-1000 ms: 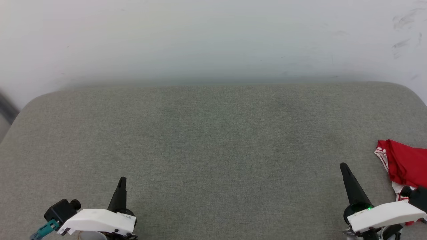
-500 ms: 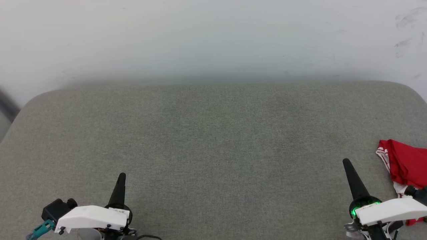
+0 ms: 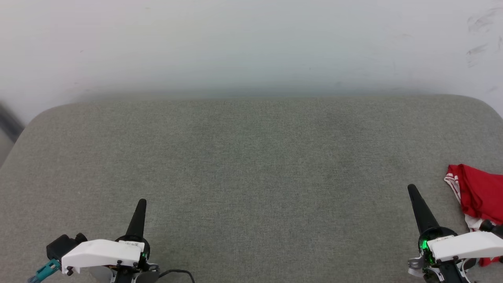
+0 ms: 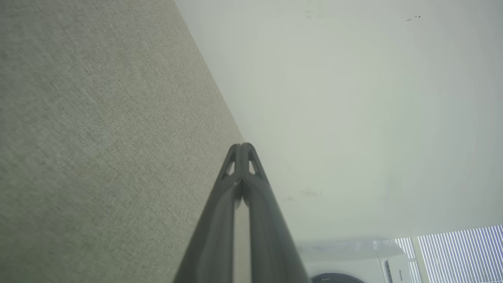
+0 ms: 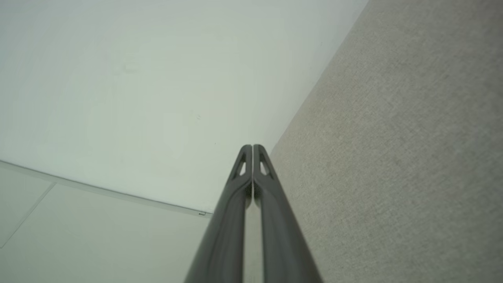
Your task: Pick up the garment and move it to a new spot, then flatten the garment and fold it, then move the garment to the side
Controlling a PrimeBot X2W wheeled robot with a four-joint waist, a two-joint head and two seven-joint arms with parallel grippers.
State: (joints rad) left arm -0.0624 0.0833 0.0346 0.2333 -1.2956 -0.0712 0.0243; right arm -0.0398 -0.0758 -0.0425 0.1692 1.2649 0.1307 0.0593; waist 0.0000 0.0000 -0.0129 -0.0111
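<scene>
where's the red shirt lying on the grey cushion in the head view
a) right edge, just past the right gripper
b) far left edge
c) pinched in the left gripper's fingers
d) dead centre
A: the garment lies bunched at the right edge of the cushion, just to the right of the right gripper, which is shut on nothing.

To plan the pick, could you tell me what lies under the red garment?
The red garment rests on the grey fabric surface; whatever lies beneath its folds is covered.
</scene>
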